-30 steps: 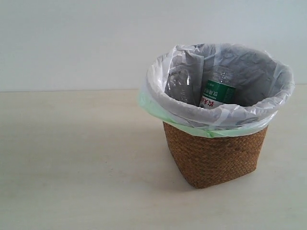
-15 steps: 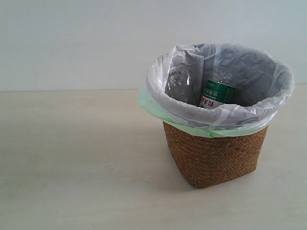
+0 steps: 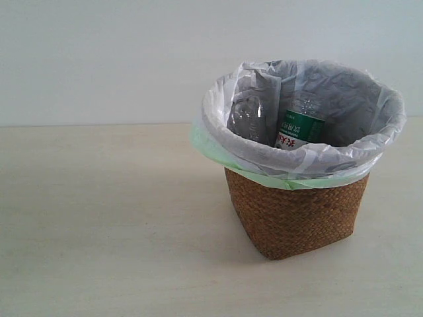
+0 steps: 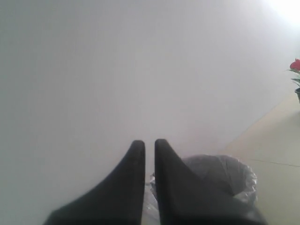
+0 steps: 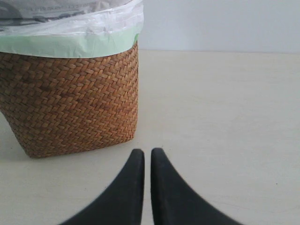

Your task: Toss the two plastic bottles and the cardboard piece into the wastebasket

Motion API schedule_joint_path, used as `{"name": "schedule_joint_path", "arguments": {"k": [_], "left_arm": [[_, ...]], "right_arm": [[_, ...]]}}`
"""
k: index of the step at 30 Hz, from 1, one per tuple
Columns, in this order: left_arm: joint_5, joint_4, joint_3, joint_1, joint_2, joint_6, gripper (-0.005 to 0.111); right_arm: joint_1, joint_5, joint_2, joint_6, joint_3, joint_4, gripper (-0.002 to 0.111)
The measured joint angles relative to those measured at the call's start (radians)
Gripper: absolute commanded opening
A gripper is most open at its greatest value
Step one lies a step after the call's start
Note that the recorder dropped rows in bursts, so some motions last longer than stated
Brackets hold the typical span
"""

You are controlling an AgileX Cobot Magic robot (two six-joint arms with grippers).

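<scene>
Exterior view: neither arm is seen, and the wastebasket (image 3: 294, 211) is shown standing on the desk (image 3: 99, 231). Inside its bag (image 3: 264, 162) the green-labelled bottle (image 3: 299, 129) is propped upright, and a second clear bottle (image 3: 248, 119) is leaned beside it against the liner. The cardboard piece is not found in any view; it is judged to lie hidden lower in the basket.

The left fingers (image 4: 133, 168) are clenched on nothing, with the basket's mouth beyond and beneath their tips. The right fingers (image 5: 133, 178) are likewise closed and empty, held low over the desk, with the woven wall ahead of them and off to one side.

Should a bottle be retaken, it is expected to be light, thin-walled and slick, best pinched at the capped neck. The pulp piece would be light, stiff and easily gripped at an edge.
</scene>
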Motion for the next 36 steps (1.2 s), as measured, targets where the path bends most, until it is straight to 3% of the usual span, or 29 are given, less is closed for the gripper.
{"name": "schedule_joint_path", "arguments": {"k": [7,13,36], "left_arm": [[-0.115,0.000,0.281,0.000,-0.014,-0.071,0.006],[-0.094,0.000,0.378,0.000,-0.014,-0.078,0.006],[-0.076,0.000,0.411,0.000,-0.023,-0.081,0.006]], "right_arm": [[0.000,0.000,0.000,0.000,0.000,0.000,0.002],[0.000,0.000,0.000,0.000,0.000,0.000,0.002],[0.000,0.000,0.000,0.000,0.000,0.000,0.002]]}}
